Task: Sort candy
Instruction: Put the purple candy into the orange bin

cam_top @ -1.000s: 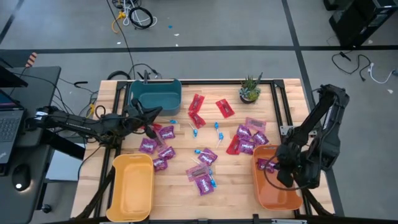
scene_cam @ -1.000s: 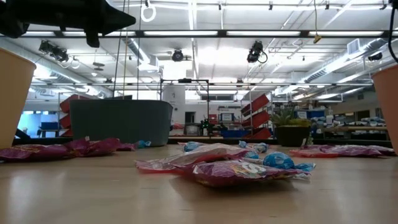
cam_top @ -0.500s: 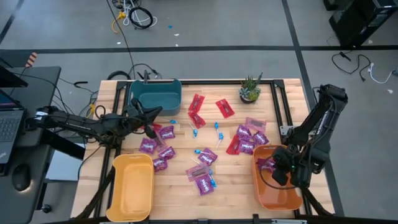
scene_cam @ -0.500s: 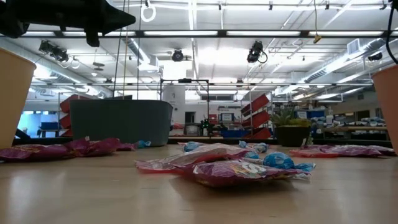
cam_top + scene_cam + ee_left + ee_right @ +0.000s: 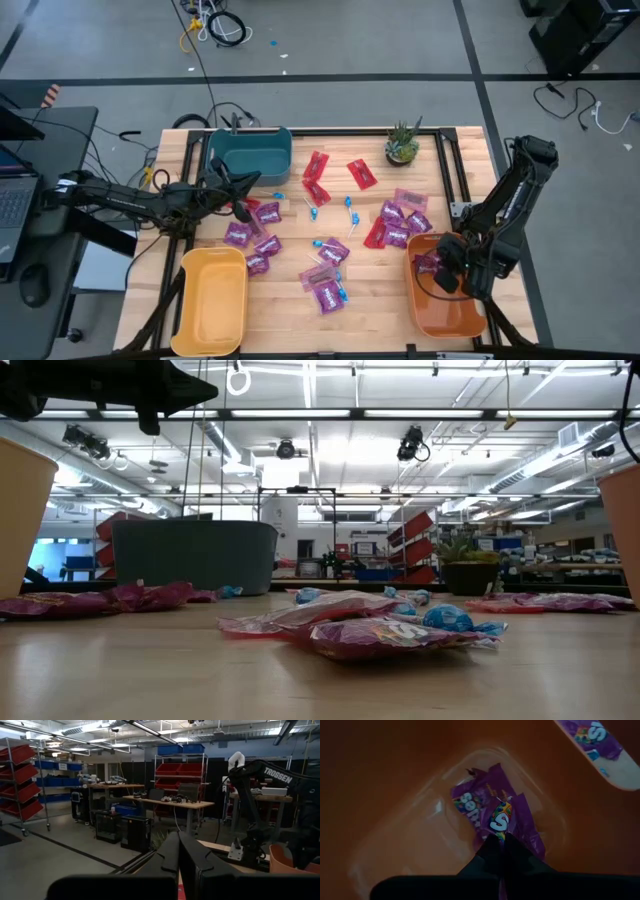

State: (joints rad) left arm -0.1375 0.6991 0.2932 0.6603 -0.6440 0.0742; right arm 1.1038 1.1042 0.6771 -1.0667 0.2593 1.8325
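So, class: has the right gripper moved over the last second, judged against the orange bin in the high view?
Yes. The right gripper, shut on a purple packet, has lowered into the orange bin.

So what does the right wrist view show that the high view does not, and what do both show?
Only the right wrist view shows the right claw shut on a purple packet, above another purple packet on the bin floor. Only the high view shows the teal bin, yellow bin, plant and the left claw, shut near the teal bin. Both show the orange bin and loose candy on the table.
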